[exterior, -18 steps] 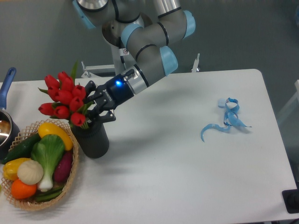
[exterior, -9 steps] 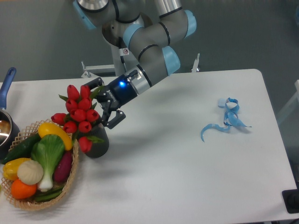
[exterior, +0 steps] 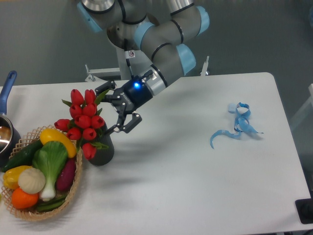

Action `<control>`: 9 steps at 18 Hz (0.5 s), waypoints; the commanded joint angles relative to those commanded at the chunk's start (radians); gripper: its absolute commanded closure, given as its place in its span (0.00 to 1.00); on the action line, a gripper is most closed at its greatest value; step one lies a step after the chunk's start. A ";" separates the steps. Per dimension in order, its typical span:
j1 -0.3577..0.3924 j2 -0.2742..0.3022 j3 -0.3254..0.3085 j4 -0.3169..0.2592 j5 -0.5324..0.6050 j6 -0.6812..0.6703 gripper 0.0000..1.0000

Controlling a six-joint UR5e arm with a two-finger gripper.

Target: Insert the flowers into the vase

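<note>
The flowers (exterior: 84, 121), a bunch of red tulip buds with green leaves, stand in the dark grey vase (exterior: 103, 151) at the left of the table, leaning left over the basket's edge. The buds hide most of the vase's mouth. My gripper (exterior: 119, 108) is open and empty. It sits just to the right of the flowers and above the vase, its fingertips still close to both.
A wicker basket (exterior: 74, 190) of vegetables touches the vase's left side. A pot with a blue handle (exterior: 7, 87) is at the far left edge. A curly blue ribbon (exterior: 236, 125) lies on the white table (exterior: 195, 171) at the right.
My gripper let go of the flowers, which dropped into the vase and leaned left. The gripper has since drawn back a little to the right, fingers open.
</note>
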 joint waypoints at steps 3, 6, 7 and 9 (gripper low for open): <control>0.023 0.018 -0.005 0.000 0.000 -0.003 0.00; 0.055 0.049 -0.012 -0.002 0.032 -0.002 0.00; 0.061 0.067 -0.023 0.000 0.058 0.003 0.00; 0.080 0.124 -0.054 0.000 0.113 0.003 0.00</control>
